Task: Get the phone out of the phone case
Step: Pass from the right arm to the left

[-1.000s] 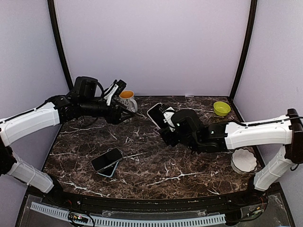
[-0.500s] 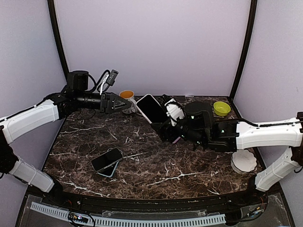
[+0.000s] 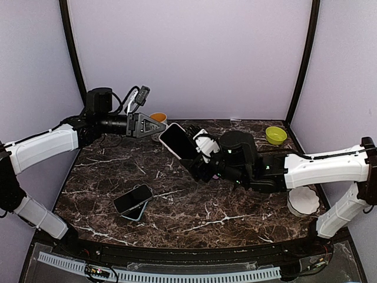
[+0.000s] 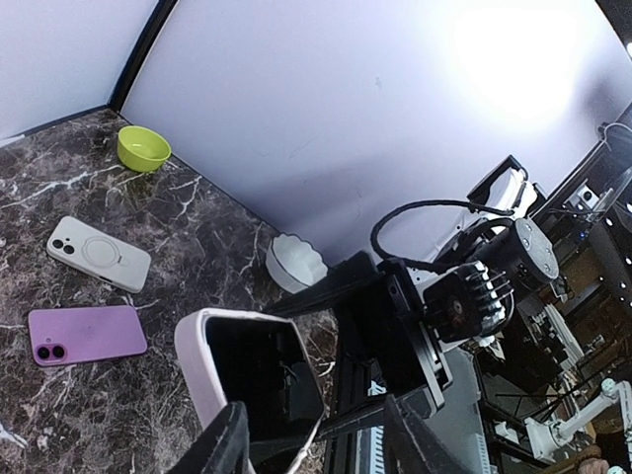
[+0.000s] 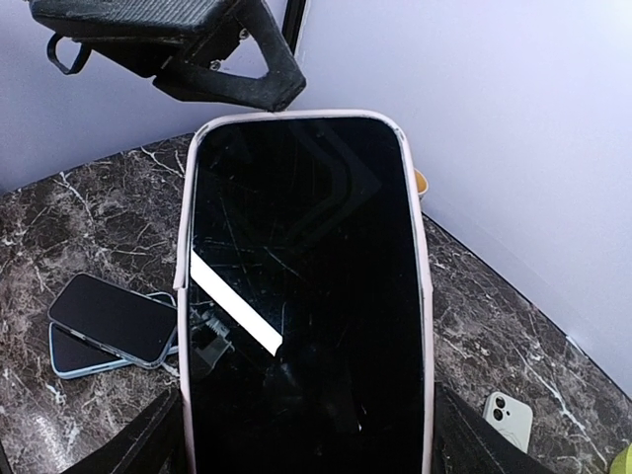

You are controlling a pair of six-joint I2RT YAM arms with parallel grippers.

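Pale pink rimmed the black screen along every side in view, so the phone [image 5: 306, 296] sat fully inside its case [image 5: 184, 257]. By that evidence none of the removal itself was done. What was done was the set-up. The right gripper [image 3: 197, 157] clamped the case across its lower part, one finger on each long edge, and held it tilted in the air over the back middle of the worktop [image 3: 224, 212], near the mug [image 3: 157, 119] at the back edge.

The left gripper [image 3: 154, 125] was level with the case's upper end. In the left wrist view its fingers [image 4: 219, 446] stood partly apart, astride that end, one overlapping the case wall and the other showing a gap. I judged it not clamped on anything.

Left to do, as I read it:
- get a hold on one corner or lip of the case
- peel it back off the phone
- draw the two apart
- set them down

Two other phones [image 3: 134, 201] lay stacked toward the front left of the worktop, well clear of both arms.
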